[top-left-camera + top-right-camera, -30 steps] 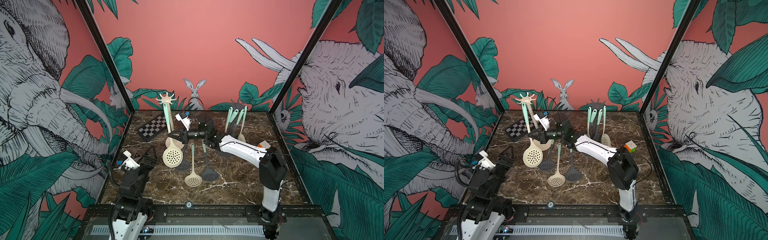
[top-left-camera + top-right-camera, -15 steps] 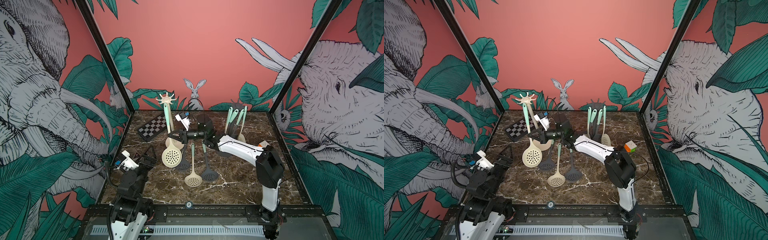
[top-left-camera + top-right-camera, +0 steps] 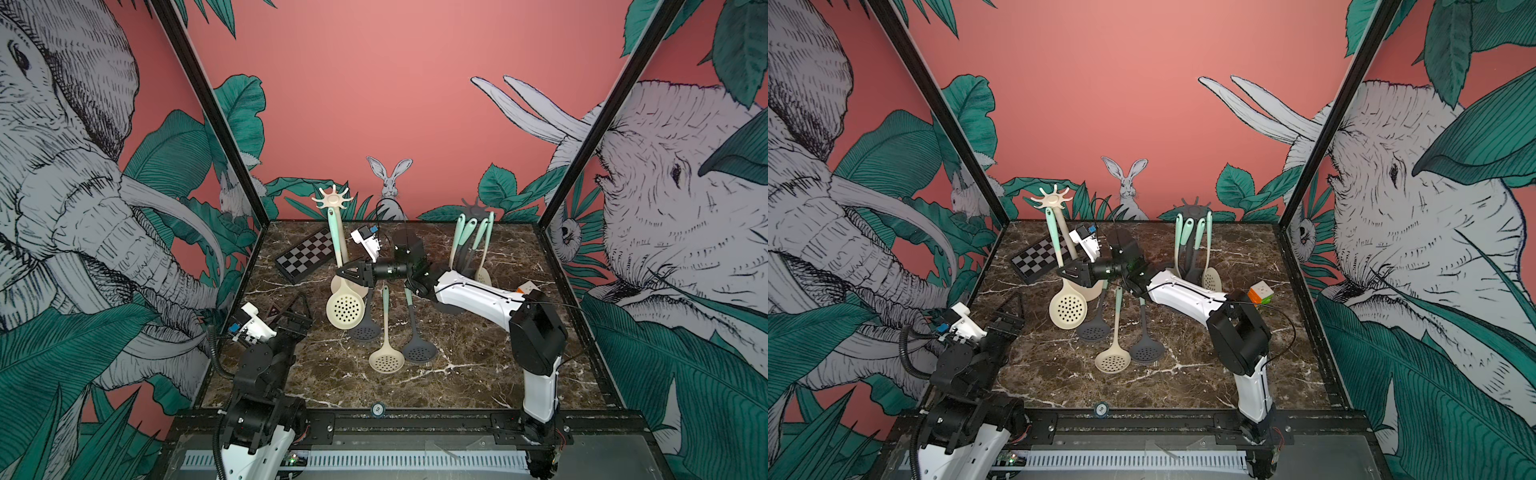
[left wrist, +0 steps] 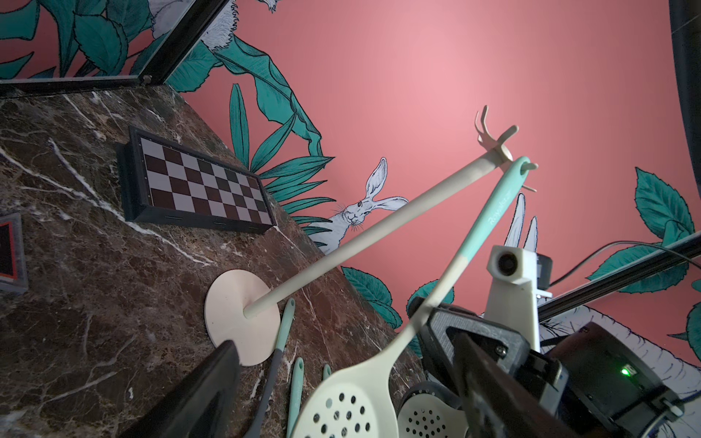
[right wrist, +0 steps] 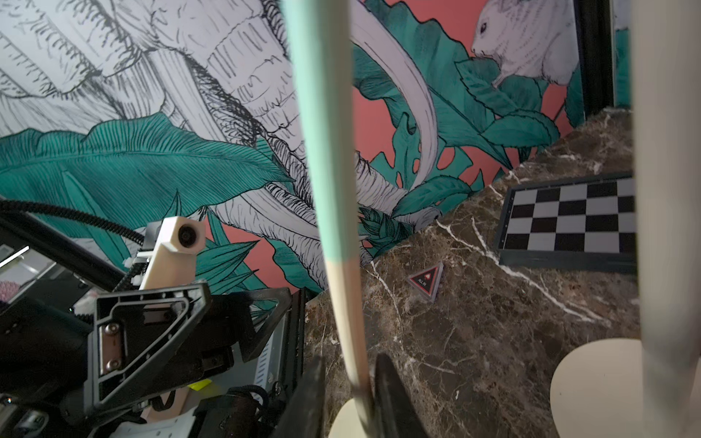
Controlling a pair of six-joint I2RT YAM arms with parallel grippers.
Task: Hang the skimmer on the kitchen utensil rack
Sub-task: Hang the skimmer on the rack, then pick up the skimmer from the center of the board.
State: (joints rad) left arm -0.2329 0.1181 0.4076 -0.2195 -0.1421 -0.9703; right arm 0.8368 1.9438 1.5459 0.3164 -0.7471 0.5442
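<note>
Near left: left gripper (image 3: 297, 309) sits idle over the table (image 3: 332, 386), jaws wide apart and holding nothing.

Mid-table: three spare skimmers (image 3: 386, 359) lie flat, well apart from that gripper.

Just beyond: the skimmer (image 3: 345, 309), with a cream head and mint handle, hangs tilted on the rack (image 3: 332, 201). The left wrist view shows its handle eye over a hook (image 4: 531, 165). Whether the head touches the rack's base cannot be told.

Right gripper (image 3: 348, 277) straddles the neck just above the head. Its wrist view shows the jaws slightly apart, with a gap on one side, so it is not clamped.

Assessment: the skimmer looks light and fairly stiff, and its smooth handle is likely to slip or swing. The narrow neck is the best place to hold it.

Far: chessboard (image 3: 305, 255) to the left, second rack (image 3: 471, 208) to the right
</note>
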